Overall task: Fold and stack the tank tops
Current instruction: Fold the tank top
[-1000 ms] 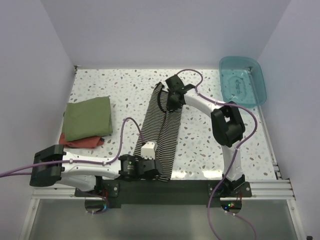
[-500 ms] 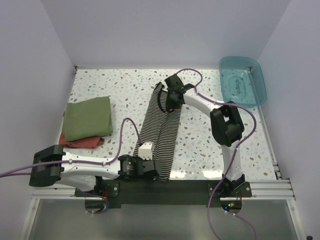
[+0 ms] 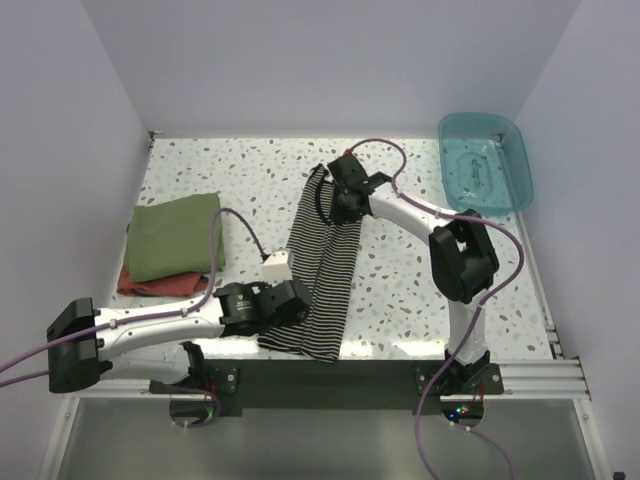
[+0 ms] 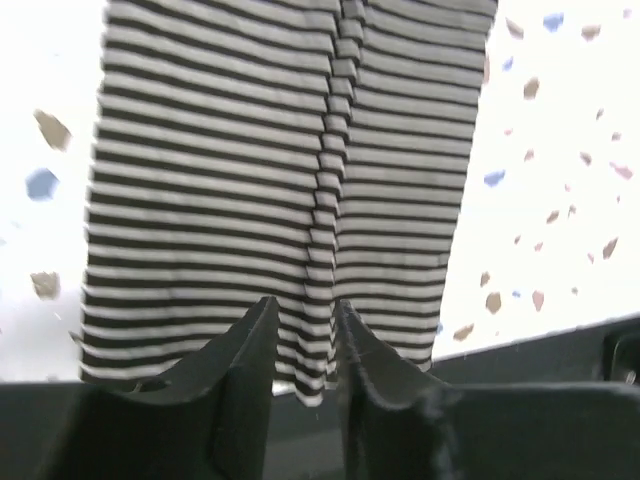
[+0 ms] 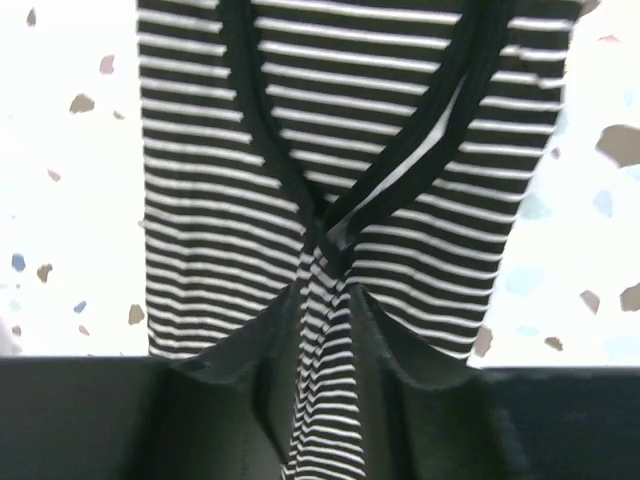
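Observation:
The striped tank top point(image 3: 325, 262) lies folded into a long narrow strip down the middle of the table. My left gripper point(image 3: 297, 302) is at its near end. In the left wrist view its fingers point(image 4: 248, 345) stand apart around the raised centre fold of the striped tank top point(image 4: 260, 170), so the left gripper point(image 4: 305, 305) is open. My right gripper point(image 3: 343, 206) is at the far, strap end. There the right gripper point(image 5: 322, 295) is open, with a bunched ridge of the striped tank top point(image 5: 210, 180) still lying between its fingers. The olive-green tank top point(image 3: 178, 235) lies folded at the left.
The olive-green top rests on a reddish garment point(image 3: 160, 284) near the left wall. A teal plastic tray point(image 3: 486, 160) sits at the far right corner. The black front rail point(image 3: 330, 375) runs just below the striped top's near hem.
Both grippers have gone from shut to open on the striped top. The left wrist has drawn back up and to the left, and the near hem now lies flat.

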Available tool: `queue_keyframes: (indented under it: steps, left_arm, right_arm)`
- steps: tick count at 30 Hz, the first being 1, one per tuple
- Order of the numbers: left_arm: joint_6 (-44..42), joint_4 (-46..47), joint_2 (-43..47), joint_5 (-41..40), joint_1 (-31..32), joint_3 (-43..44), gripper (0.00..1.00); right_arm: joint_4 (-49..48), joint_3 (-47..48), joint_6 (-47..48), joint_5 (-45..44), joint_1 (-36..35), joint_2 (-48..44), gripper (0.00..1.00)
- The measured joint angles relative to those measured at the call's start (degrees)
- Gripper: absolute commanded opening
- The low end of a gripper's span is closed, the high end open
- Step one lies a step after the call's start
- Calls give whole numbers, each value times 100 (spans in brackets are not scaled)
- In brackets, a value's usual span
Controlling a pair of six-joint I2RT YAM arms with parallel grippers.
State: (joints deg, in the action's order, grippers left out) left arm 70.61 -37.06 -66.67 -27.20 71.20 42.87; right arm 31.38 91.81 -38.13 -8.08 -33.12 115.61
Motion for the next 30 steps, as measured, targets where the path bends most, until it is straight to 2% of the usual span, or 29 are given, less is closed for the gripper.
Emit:
queue_keyframes:
  steps: [1, 4, 9, 13, 17, 22, 26, 30]
  left_arm:
    - [-136, 48, 44, 24, -197, -2, 27]
    - [-529, 229, 44, 105, -651, -2, 24]
    - [-931, 511, -179, 304, -997, -66, 22]
    - [-1132, 621, -247, 459, -1228, -166, 22]
    - [-1235, 737, -262, 514, -1344, -164, 22]
    - [-1366, 909, -435, 640, -1473, -138, 22]
    - [-1425, 1126, -662, 778, -1722, -76, 23]
    - [-1429, 1427, -831, 970, -2090, -52, 26]
  right_arm:
    - [-17, -72, -13, -24, -98, -61, 22]
    - [-96, -201, -63, -42, -308, -85, 15]
    - [-114, -155, -129, -59, -544, 201, 7]
    - [-33, 205, -138, -243, -509, 828, 7]
    - [48, 595, -127, -302, -363, 1067, 8]
    - [103, 1532, 94, -42, -37, 1711, 10]
    - [59, 2406, 341, 315, 236, 2269, 15]
    - [46, 3292, 636, 625, 444, 2815, 25]
